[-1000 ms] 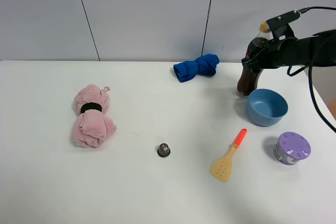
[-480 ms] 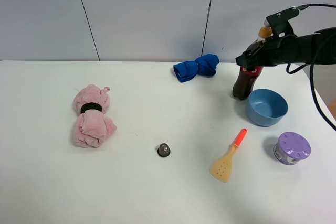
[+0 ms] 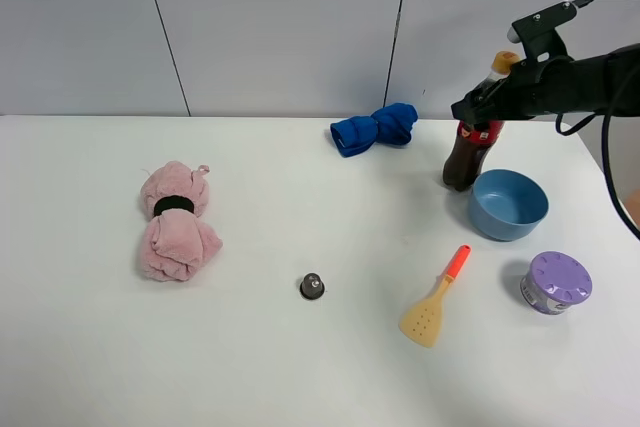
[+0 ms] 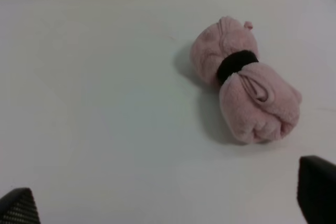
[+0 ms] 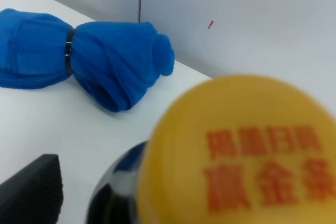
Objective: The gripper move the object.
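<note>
The cola bottle [image 3: 468,152], with dark liquid, a red label and a yellow-orange cap, stands on the white table [image 3: 300,367] at the back right, just left of the blue bowl [image 3: 510,204]. My right gripper [image 3: 481,107] sits around the bottle's shoulder, below the cap. In the right wrist view the cap [image 5: 241,150] fills the lower right. One black fingertip [image 5: 31,187] shows there, with a strip of table between it and the bottle's dark shoulder [image 5: 118,187], so the jaws stand apart. My left gripper [image 4: 168,203] is open and empty above the table near the pink towel roll [image 4: 244,80].
A blue towel roll [image 3: 375,127] lies left of the bottle. A pink towel roll [image 3: 178,220] lies at the left. A small black capsule [image 3: 312,286], a yellow spatula with an orange handle [image 3: 435,299] and a purple-lidded tin [image 3: 556,282] lie in front.
The right gripper carried the bottle a little left and forward and set it down beside the bowl. Since then the arm has shifted slightly up and right while the bottle stayed put.
</note>
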`<move>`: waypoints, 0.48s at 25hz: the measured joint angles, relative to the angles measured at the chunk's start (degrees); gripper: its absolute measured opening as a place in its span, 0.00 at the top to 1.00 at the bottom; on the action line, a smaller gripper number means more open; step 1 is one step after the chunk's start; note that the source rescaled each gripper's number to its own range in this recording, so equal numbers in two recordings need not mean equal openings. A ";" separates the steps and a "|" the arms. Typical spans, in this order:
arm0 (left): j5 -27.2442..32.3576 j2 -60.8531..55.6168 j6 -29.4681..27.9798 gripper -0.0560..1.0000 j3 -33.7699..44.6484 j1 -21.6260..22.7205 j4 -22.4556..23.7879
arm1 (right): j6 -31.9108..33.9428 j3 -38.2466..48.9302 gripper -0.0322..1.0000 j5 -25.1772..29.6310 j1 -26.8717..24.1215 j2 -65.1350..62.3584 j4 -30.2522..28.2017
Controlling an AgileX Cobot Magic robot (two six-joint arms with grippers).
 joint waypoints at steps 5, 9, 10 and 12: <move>0.00 0.00 0.00 0.00 0.00 0.00 0.00 | 28.16 0.00 0.38 1.21 0.12 -4.67 -25.74; 0.00 0.00 0.00 0.00 0.00 0.00 0.00 | 52.49 0.00 0.38 1.35 2.03 -8.40 -48.71; 0.00 0.00 0.00 0.00 0.00 0.00 0.00 | 57.48 0.00 0.38 1.35 2.67 -9.25 -53.20; 0.00 0.00 0.00 0.00 0.00 0.00 0.00 | 63.31 0.87 0.38 1.25 3.77 -11.03 -57.90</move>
